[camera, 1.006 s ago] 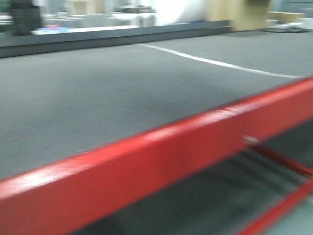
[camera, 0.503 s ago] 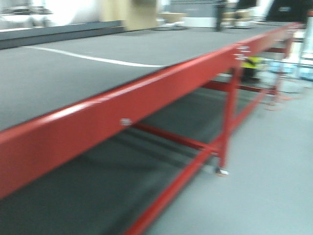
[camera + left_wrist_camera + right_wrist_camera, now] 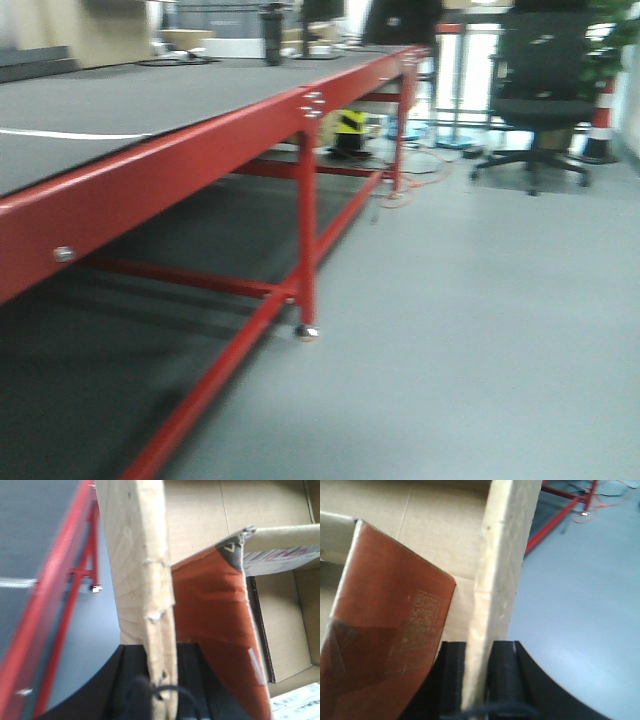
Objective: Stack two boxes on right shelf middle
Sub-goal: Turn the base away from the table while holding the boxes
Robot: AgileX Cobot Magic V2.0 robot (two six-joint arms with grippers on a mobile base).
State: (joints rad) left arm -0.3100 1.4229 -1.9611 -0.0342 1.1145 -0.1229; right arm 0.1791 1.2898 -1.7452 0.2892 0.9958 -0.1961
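Grey floor (image 3: 480, 300) fills the right of the front view. Along its left runs a long desk (image 3: 200, 155) with a red frame and a dark top, from near left to far centre. We see a caster (image 3: 306, 331) under one red leg and a yellow-and-black object (image 3: 350, 125) below the far end of the desk. An orange cable (image 3: 410, 185) lies loose on the floor near that object, and a black chair (image 3: 540, 70) stands far right. This view is soft.

Both wrist views show the box (image 3: 142, 580), plain brown cardboard, held above the floor beside the desk. The left gripper (image 3: 162, 680) is clamped on the rim of one wall, its dark fingers (image 3: 192, 670) one on each face of the card. That rim is ragged and creased. Left of this wall lie the red rail and legs of the desk. To its right we look into the box, where an orange-brown flap (image 3: 210, 630) with clear tape lies next to the wall.

The right gripper (image 3: 479, 665) is clamped the same way on another wall, thick and pale. The inside of the box is to its left and bare floor to its right. The flap shows there too, carrying a faint printed label (image 3: 422, 615). We cannot tell whether a second box sits within.
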